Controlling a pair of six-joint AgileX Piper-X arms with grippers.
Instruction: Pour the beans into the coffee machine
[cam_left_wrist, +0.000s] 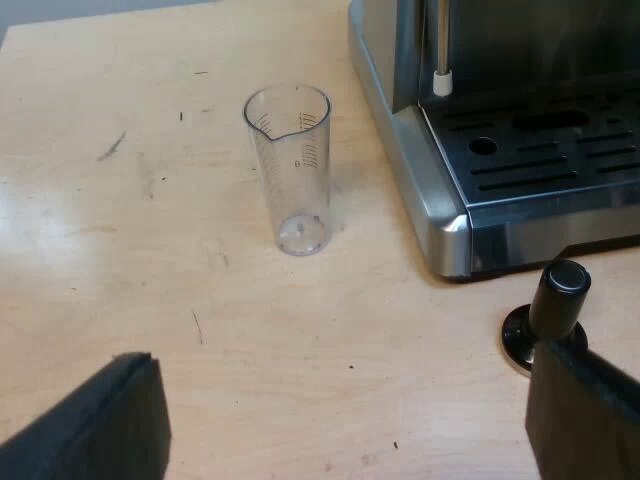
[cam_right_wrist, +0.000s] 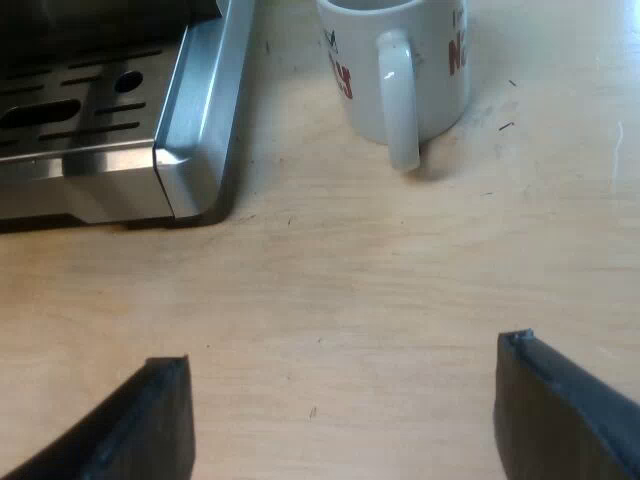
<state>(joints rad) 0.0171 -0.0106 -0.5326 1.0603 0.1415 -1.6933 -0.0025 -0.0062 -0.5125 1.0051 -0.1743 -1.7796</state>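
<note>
You are working in bright, even, soft light, and the short shadows suggest it comes from above. The pale desk (cam_left_wrist: 100, 250) carries a whitish sheen in the left wrist view and another beyond the mug (cam_right_wrist: 400, 60), which drops a short soft shadow at its base. The espresso machine (cam_left_wrist: 450, 200) glints along its steel corner, with a dark band beneath. The measuring glass (cam_left_wrist: 290, 170) casts barely any shadow.
</note>
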